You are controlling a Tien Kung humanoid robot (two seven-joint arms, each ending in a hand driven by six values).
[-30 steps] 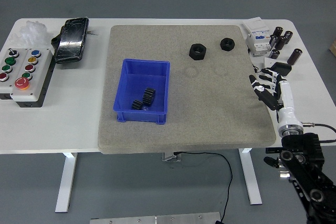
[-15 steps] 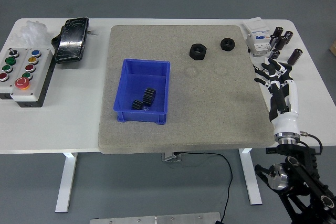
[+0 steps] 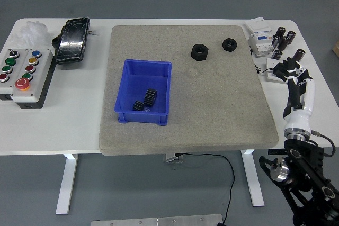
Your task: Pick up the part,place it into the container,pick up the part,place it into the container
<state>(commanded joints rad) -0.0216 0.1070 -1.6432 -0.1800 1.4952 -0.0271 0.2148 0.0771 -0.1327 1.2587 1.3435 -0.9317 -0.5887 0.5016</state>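
**Right hand swings out to the worktop's right edge, nuts still waiting**

Over the last second the robot's right hand (image 3: 293, 72) has drifted from the mat's right border outward and upward in the frame, and its forearm now stands nearly vertical at the right edge of the white worktop (image 3: 79, 125). Its fingers (image 3: 280, 68) look loosely curled and hold nothing; they are small here, so the exact curl is hard to read. The left arm is out of view.

The blue plastic bin (image 3: 128, 86) sits left of centre on the grey felt mat (image 3: 212, 115), with two black gears (image 3: 146, 100) lying inside it, apparently parts already delivered. Two black hexagonal nuts (image 3: 199, 52) rest in the mat's upper right, well apart from the bin and untouched, the smaller one (image 3: 229, 43) to the right. They lie on the hand's side, presumably within easy reach. The hand probably has to come back in over the mat to take one.
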